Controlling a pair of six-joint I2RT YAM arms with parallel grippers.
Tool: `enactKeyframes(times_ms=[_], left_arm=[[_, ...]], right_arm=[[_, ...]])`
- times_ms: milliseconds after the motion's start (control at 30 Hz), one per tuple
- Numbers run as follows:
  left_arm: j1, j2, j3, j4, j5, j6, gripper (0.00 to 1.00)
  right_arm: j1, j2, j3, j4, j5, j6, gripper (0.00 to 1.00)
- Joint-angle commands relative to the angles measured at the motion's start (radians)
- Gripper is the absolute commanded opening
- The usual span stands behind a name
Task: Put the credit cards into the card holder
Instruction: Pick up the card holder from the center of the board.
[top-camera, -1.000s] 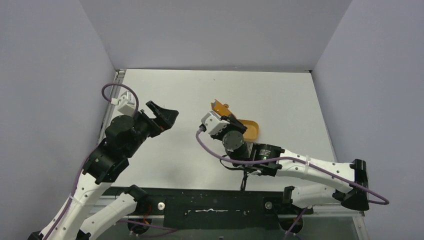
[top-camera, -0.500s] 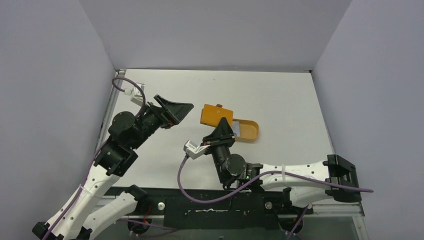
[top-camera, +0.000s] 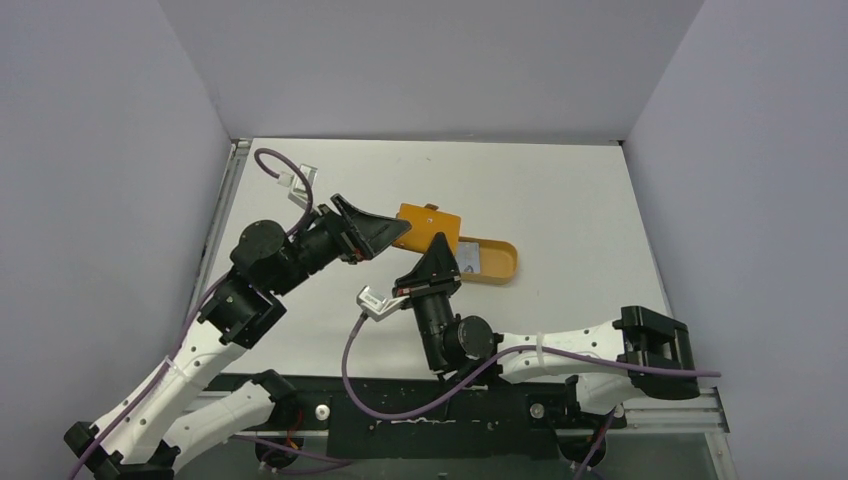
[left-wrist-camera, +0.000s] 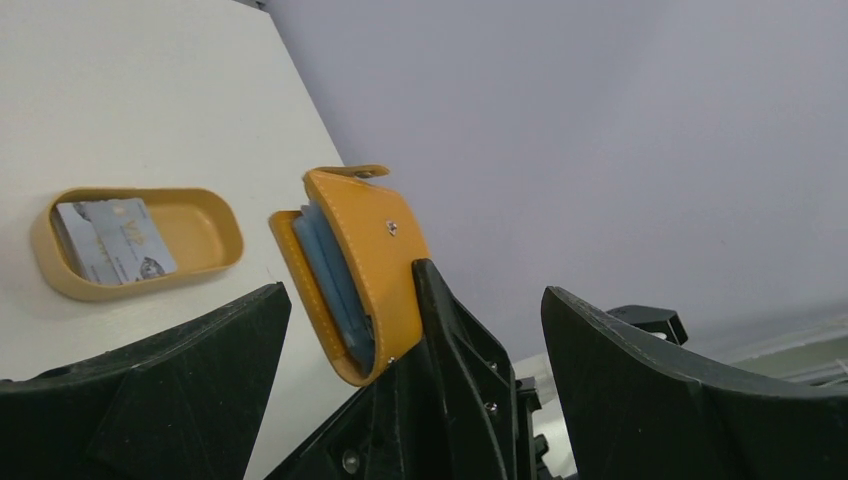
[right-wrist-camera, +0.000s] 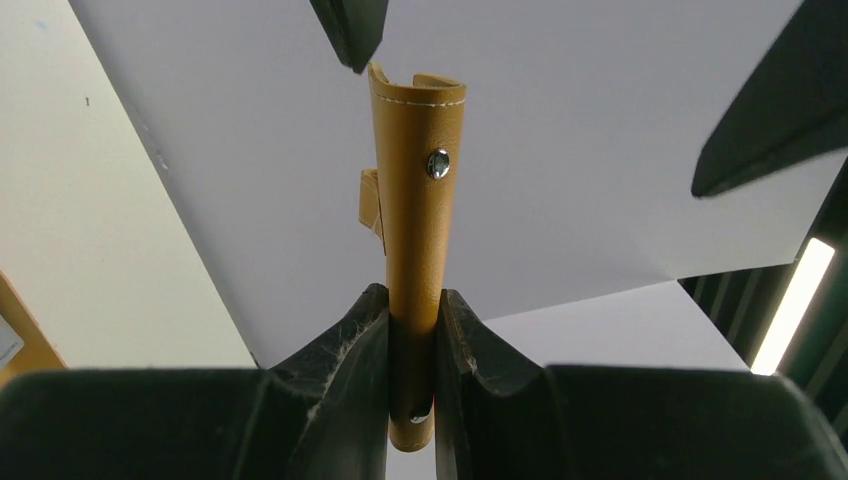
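Right tool (right-wrist-camera: 412, 310) pinching card holder (right-wrist-camera: 418, 200), left tool (left-wrist-camera: 412, 292) wide beside it

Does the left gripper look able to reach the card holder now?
Probably yes: the left gripper is open and faces the card holder, and nothing lies between them; the right gripper clamps only one end.

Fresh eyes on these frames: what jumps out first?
The tan-orange card holder is held up mid-table in the shut right pincer, with blue sleeves showing inside. The left pincer gapes wide open right beside it. To its right, an orange oval tray holds a silvery card.
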Motion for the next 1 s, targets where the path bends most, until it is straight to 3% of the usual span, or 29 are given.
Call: enactKeyframes(times_ms=[0, 233, 433, 600, 800, 967], left_arm=[[-0.065, 0.021, 0.081, 0.045, -0.001, 0.039, 0.97], [-0.084, 0.046, 0.084, -0.026, -0.062, 0.008, 0.88], [-0.084, 0.042, 0.075, -0.055, -0.111, -0.051, 0.86], [-0.084, 0.053, 0.077, -0.030, -0.097, -0.089, 0.61], [-0.085, 0.097, 0.091, 0.006, -0.027, -0.149, 0.54], [-0.084, 0.094, 0.083, 0.011, -0.033, -0.168, 0.34]], right_arm=[[0.011, 0.005, 0.049, 0.158, -0.024, -0.067, 0.00], [0.035, 0.021, 0.057, 0.215, -0.024, -0.112, 0.00], [0.040, 0.007, 0.052, 0.225, -0.020, -0.121, 0.00], [0.041, 0.002, 0.052, 0.233, -0.020, -0.127, 0.00], [0.041, 0.002, 0.055, 0.243, -0.021, -0.132, 0.00], [0.042, -0.001, 0.052, 0.246, -0.020, -0.136, 0.00]])
